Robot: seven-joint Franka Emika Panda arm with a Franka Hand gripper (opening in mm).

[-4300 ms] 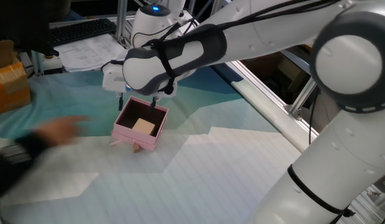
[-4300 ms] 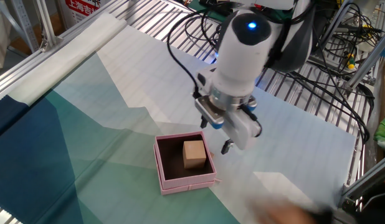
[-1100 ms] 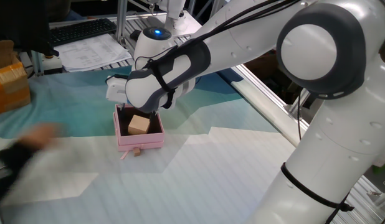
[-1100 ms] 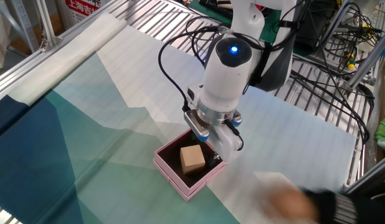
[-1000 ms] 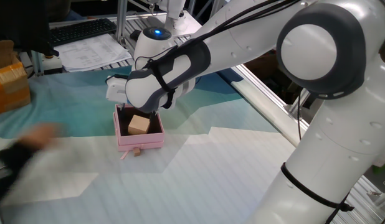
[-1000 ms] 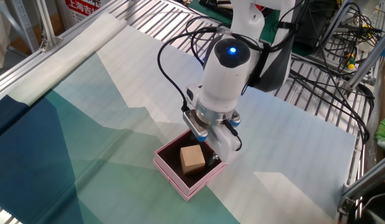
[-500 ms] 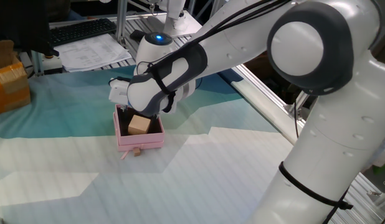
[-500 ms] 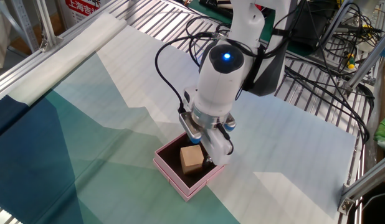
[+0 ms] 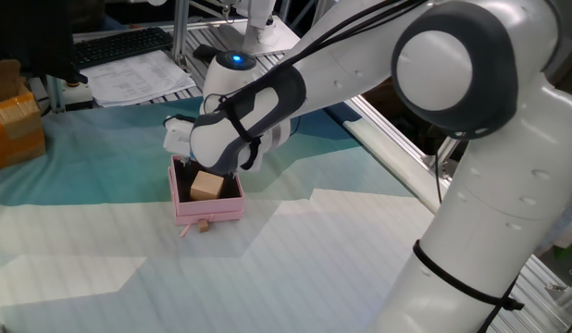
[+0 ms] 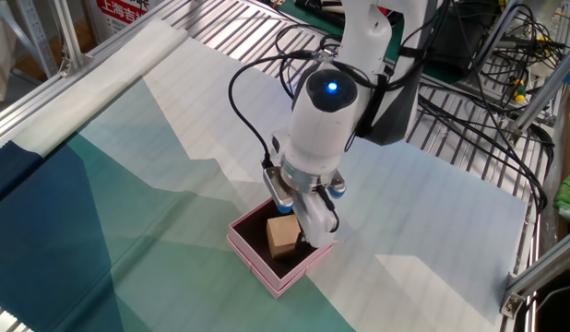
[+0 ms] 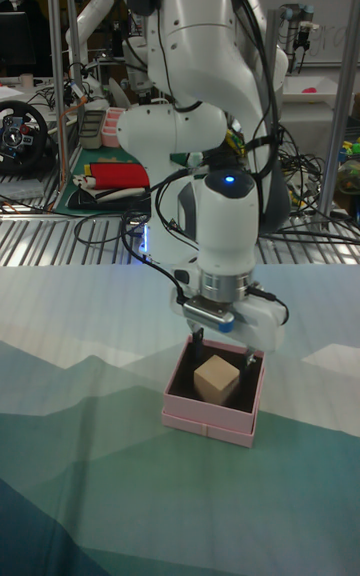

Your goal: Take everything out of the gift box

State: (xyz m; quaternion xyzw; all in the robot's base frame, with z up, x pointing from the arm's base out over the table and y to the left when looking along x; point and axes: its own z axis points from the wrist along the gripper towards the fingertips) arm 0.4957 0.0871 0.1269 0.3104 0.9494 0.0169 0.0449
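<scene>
The gripper [image 11: 223, 360] has come down over the last second and now reaches into the box [image 11: 205, 423], its fingers [image 11: 198, 348] spread wide either side of the cube [image 11: 216, 379] and holding nothing. The cube sits inside the box, unlifted. A tiny piece [image 9: 204, 223] lies on the table just outside the front wall. A grasp looks imminent.
</scene>
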